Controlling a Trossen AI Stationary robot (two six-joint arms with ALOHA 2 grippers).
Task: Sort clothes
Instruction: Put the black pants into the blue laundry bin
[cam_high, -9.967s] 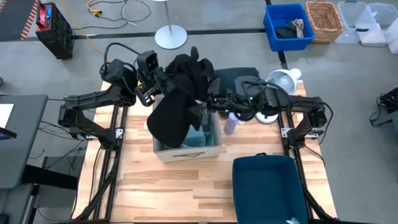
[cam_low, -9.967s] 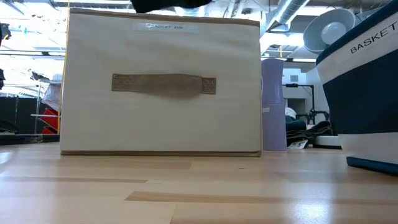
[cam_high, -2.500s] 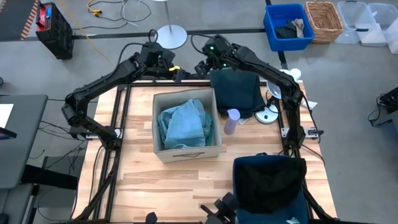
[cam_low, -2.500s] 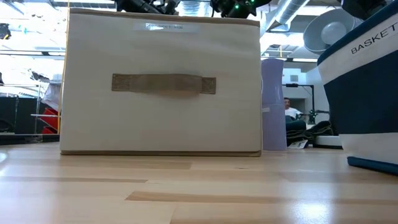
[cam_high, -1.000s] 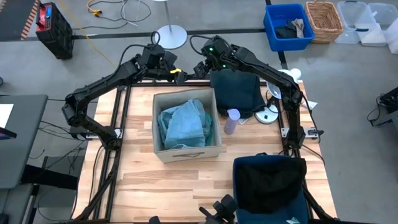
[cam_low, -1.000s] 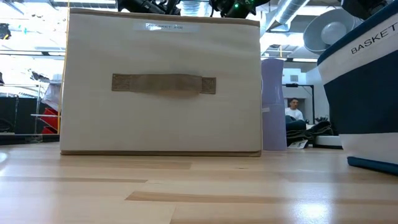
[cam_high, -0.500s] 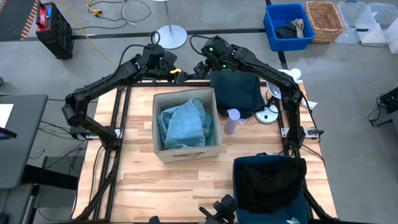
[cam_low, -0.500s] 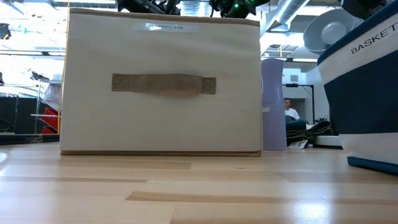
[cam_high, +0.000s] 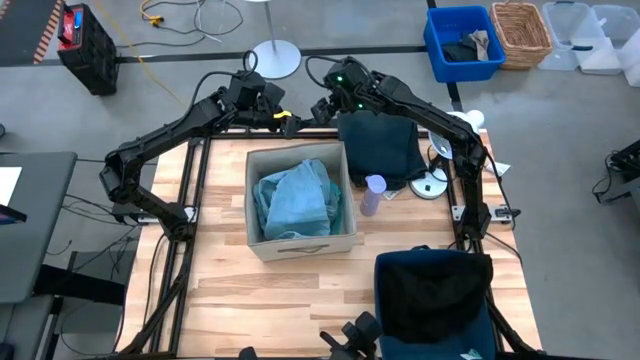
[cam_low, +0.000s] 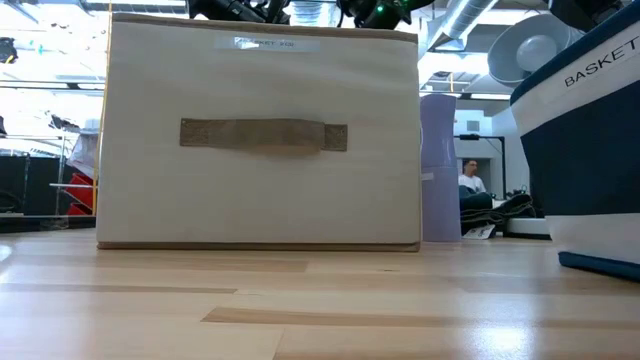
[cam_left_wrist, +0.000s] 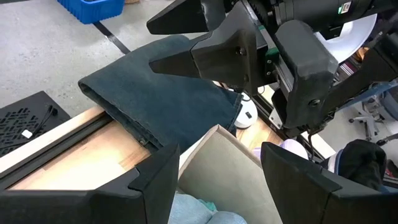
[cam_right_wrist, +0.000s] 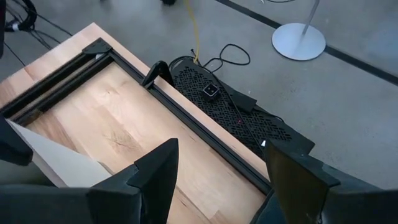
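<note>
The left gripper (cam_high: 283, 118) hangs above the far edge of the pale wooden desk (cam_high: 215, 290), its two dark fingers (cam_left_wrist: 155, 177) spread apart with nothing between them. Just before it, near the middle of the desk, stands the beige square fabric box (cam_high: 300, 243) with a woven strap handle on its front; a small pale label sits near the top of that front in the low view, its print too small to read. Inside the box lies the light blue garment (cam_high: 296, 196), crumpled, with a darker teal cloth (cam_high: 322, 190) showing along its right side (where one ends and the other begins I cannot tell).

The right gripper (cam_high: 322, 108) hovers over the far edge too, just beside the left one, its fingers (cam_right_wrist: 152, 171) likewise spread and empty. Under it, at the far edge to the right of the box, the dark green garment (cam_high: 378, 147) lies folded flat, one side reaching past the desk's edge. A lilac plastic tumbler (cam_high: 372, 195) stands just right of the box. At the near right corner sits the dark navy soft-sided bin (cam_high: 432, 305), lettered "BASKET" in black on its side in the low view, and the black garment (cam_high: 432, 293) fills it.
</note>
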